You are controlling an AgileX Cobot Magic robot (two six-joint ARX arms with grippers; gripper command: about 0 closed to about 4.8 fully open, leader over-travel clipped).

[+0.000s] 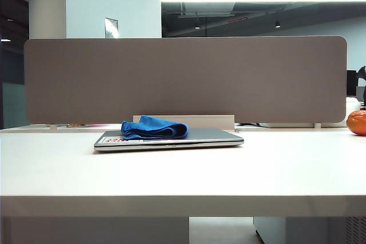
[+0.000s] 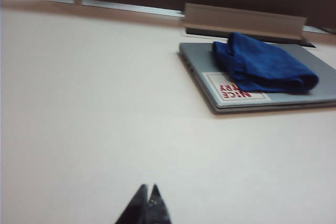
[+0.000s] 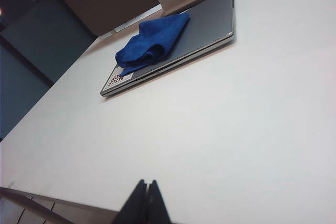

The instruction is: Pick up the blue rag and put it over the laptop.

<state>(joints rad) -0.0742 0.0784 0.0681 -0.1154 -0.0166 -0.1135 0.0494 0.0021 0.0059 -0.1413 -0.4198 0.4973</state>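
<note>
Two grippers, each seen only in its own wrist view and cut off by the frame edge. Left gripper [image 2: 147, 195]: dark fingertips pressed together, nothing between them, poised over bare white table [image 2: 94, 108], well apart from the laptop. Right gripper [image 3: 146, 190]: fingertips likewise together and empty, near the table's front edge, also far from the laptop. Neither arm visible in the exterior view.

One laptop [image 1: 194, 136], silver-grey, lid closed, lying flat on the table just in front of a low pale riser [image 1: 211, 120] at the foot of the grey partition [image 1: 183, 78]. One white sticker [image 2: 231, 88] with red letters at a lid corner, partly covered by cloth; lettering hard to read.

One blue rag [image 1: 153, 127], folded and rumpled, resting on the lid toward the sticker end, covering only part of it; the rest of the lid bare.

One orange round object [image 1: 357, 122] at the table's far right, cut off by the frame.
</note>
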